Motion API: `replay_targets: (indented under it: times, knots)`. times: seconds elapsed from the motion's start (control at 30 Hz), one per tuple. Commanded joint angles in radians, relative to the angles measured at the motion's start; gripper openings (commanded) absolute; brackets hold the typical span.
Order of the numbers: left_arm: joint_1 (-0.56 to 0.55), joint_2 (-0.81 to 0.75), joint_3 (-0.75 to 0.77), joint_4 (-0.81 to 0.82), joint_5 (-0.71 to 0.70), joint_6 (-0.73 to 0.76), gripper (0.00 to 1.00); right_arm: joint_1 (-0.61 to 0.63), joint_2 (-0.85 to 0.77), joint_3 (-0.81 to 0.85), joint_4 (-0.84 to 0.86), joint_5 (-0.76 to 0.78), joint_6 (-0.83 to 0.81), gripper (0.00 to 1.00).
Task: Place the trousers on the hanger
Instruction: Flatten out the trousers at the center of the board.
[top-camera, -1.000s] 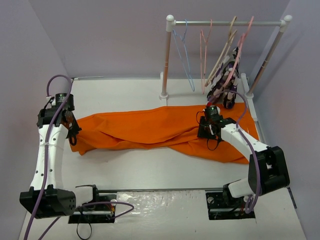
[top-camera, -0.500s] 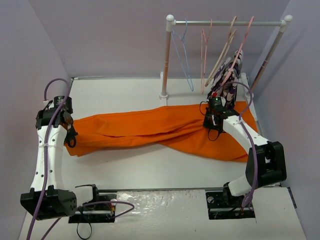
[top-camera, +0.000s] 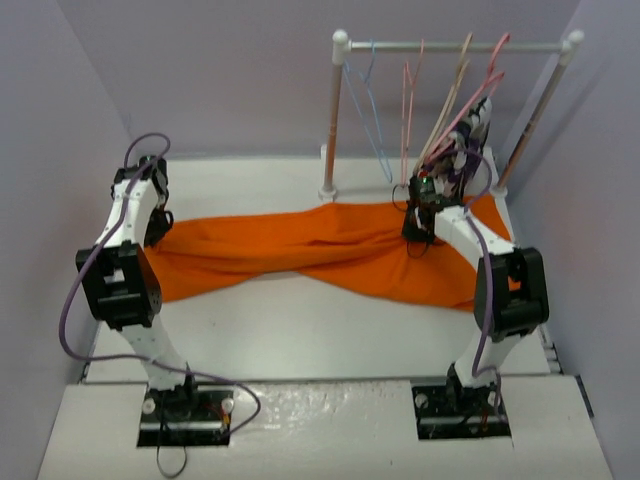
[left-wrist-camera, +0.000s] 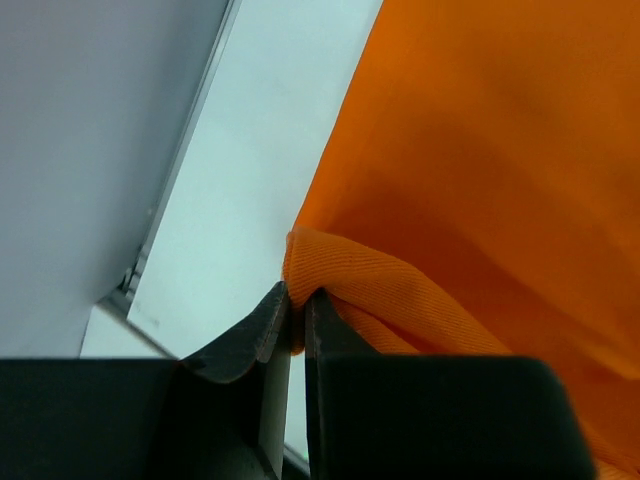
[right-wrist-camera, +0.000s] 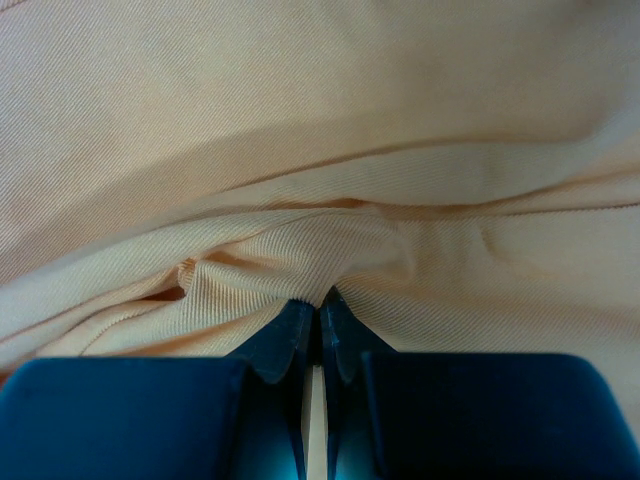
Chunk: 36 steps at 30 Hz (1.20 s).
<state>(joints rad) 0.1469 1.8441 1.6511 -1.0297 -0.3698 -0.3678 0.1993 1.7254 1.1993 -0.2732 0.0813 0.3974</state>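
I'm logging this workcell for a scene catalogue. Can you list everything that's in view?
trousers: one, bright orange, spread across the table
hanger: one, light blue, left end of the rail
pink hangers: at least two, on the rail right of the blue one
beige hanger: one, among the pink ones
patterned garment: one, purple-white-black, at the rack's right end
rack: one, white posts, far side
table: one, white
left gripper: black, shut on the trousers' edge
right gripper: black, shut on a trouser fold
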Motion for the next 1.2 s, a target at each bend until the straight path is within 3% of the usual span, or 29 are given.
replay_targets:
  times: [0.0,0.1,0.17,0.23,0.37,0.47,0.7,0.93,1.17]
  knots:
    - [0.011,0.031,0.097,0.187,0.036,0.045,0.0,-0.017,0.033,0.068,0.029,0.063,-0.008,0.04]
    - [0.012,0.114,0.143,0.255,0.079,0.06,0.09,-0.015,0.048,0.073,0.029,0.048,-0.008,0.16]
    - [0.013,0.177,0.189,0.259,0.107,0.06,0.16,-0.012,0.045,0.072,0.029,0.044,-0.011,0.29]
    - [0.013,0.195,0.228,0.269,0.166,0.054,0.3,-0.008,0.027,0.067,0.031,0.036,-0.022,0.41]
    - [0.013,0.098,0.154,0.379,0.238,0.036,0.66,-0.006,-0.039,0.049,0.029,0.011,-0.041,0.63]
    - [0.022,-0.072,0.049,0.47,0.244,0.011,0.79,-0.003,-0.137,0.013,0.028,-0.021,-0.051,0.74]
    - [0.157,-0.416,-0.362,0.528,0.293,-0.153,0.77,-0.014,-0.359,-0.086,0.011,-0.137,-0.037,0.84]
    - [0.32,-0.462,-0.674,0.601,0.48,-0.254,0.68,-0.029,-0.493,-0.169,0.011,-0.284,-0.029,0.86]
    - [0.342,-0.423,-0.767,0.731,0.529,-0.297,0.61,-0.015,-0.528,-0.202,0.011,-0.329,-0.043,0.86]
